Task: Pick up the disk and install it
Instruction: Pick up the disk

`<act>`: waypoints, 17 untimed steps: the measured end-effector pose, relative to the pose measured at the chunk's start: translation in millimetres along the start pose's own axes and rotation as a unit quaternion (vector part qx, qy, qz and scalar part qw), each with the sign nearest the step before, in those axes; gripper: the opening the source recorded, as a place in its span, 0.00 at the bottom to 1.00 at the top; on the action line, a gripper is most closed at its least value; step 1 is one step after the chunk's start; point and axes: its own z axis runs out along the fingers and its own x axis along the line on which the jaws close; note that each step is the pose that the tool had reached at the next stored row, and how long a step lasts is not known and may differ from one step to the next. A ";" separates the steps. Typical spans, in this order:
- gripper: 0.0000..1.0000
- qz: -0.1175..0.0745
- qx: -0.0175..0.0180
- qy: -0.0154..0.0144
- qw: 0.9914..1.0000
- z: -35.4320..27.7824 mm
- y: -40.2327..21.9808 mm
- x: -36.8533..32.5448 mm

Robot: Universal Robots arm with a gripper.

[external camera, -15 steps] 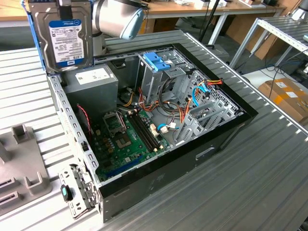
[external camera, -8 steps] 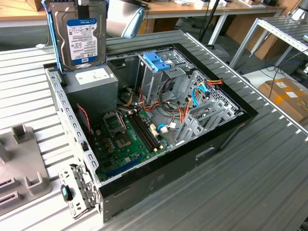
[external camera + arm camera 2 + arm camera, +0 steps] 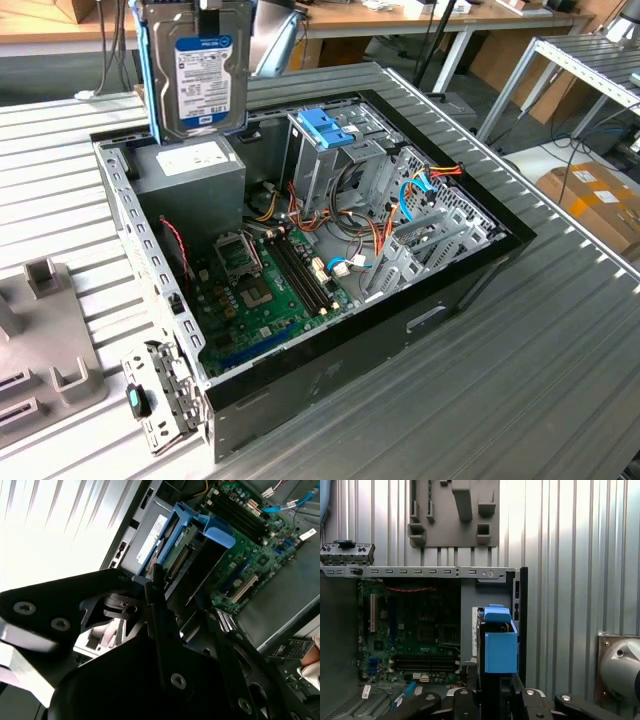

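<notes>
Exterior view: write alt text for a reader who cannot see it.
The end effector holds the disk upright, label toward the camera, above the grey power supply in a corner of an open computer case. The case lies on a ribbed metal table, motherboard exposed.

I count one disk, held in my one gripper. There are two ribbed metal tables and on one of them one open computer case. Inside the case I count one motherboard, one grey power supply and one metal cage topped by one blue bracket. Outside it are one grey fixture and one cardboard box.
</notes>
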 end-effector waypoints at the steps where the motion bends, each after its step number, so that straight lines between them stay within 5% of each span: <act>1: 0.35 0.000 0.000 0.000 1.000 0.1 -3.6 0.0; 17: 0.35 0.000 0.000 0.000 1.000 0.8 -78.7 -0.7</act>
